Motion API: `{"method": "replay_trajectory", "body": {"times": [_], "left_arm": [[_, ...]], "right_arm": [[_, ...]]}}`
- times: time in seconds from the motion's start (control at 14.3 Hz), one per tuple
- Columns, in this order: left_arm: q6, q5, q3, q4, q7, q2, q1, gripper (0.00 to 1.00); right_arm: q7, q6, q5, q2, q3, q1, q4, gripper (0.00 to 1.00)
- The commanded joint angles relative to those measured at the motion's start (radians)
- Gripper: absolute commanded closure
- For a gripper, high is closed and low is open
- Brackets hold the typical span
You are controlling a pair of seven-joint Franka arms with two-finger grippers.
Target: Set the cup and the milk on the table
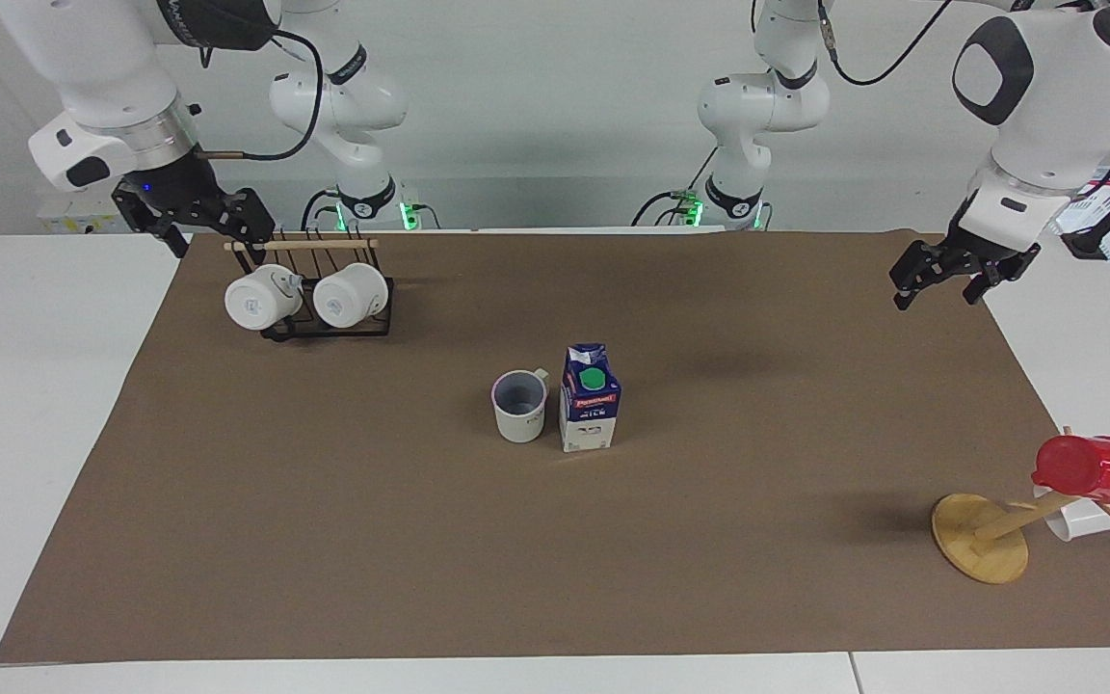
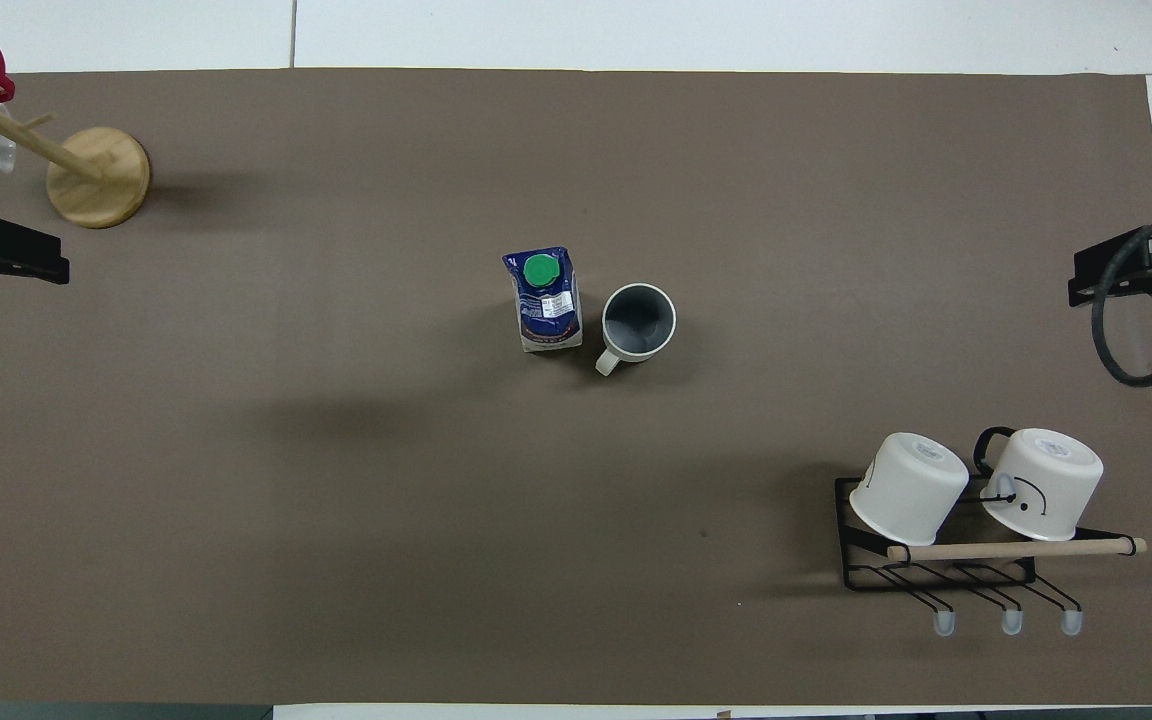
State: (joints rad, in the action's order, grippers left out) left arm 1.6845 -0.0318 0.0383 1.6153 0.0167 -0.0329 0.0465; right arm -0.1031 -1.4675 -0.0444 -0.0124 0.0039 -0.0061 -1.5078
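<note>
The cup (image 1: pixel 520 406) stands upright on the brown mat of the table (image 1: pixel 324 540), near its middle, handle toward the robots. The milk (image 1: pixel 590 397) stands upright right beside it, toward the left arm's end. Both also show in the overhead view: the cup (image 2: pixel 639 322) and the milk (image 2: pixel 544 300). My left gripper (image 1: pixel 936 294) is open and empty, raised over the mat's edge at the left arm's end; only its tip (image 2: pixel 11 250) shows from overhead. My right gripper (image 1: pixel 218 236) is open and empty, waiting over the mat's edge by the mug rack.
A black wire rack (image 1: pixel 324 328) holding two white mugs sits near the robots at the right arm's end. A wooden mug tree (image 1: pixel 981 537) with a red cup (image 1: pixel 1090 469) stands at the left arm's end, farther from the robots.
</note>
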Motion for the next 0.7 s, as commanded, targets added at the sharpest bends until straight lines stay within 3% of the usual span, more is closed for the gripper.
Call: {"method": "replay_trajectory", "body": {"times": [0.0,0.49,0.63], "left_arm": [[-0.046,0.012,-0.008,0.0,0.023,0.021,-0.011,0.0],[-0.071,0.064,-0.003,0.02,0.031,0.053,-0.017,0.0],[-0.065,0.058,-0.005,0.006,0.032,0.045,-0.019,0.0]], "right_arm": [[0.016,-0.007,0.021,0.02,0.004,-0.011,-0.025,0.0],[0.02,0.004,0.017,0.022,0.001,-0.017,-0.029,0.0],[0.002,-0.068,0.023,0.043,0.002,-0.044,-0.087,0.0]]}}
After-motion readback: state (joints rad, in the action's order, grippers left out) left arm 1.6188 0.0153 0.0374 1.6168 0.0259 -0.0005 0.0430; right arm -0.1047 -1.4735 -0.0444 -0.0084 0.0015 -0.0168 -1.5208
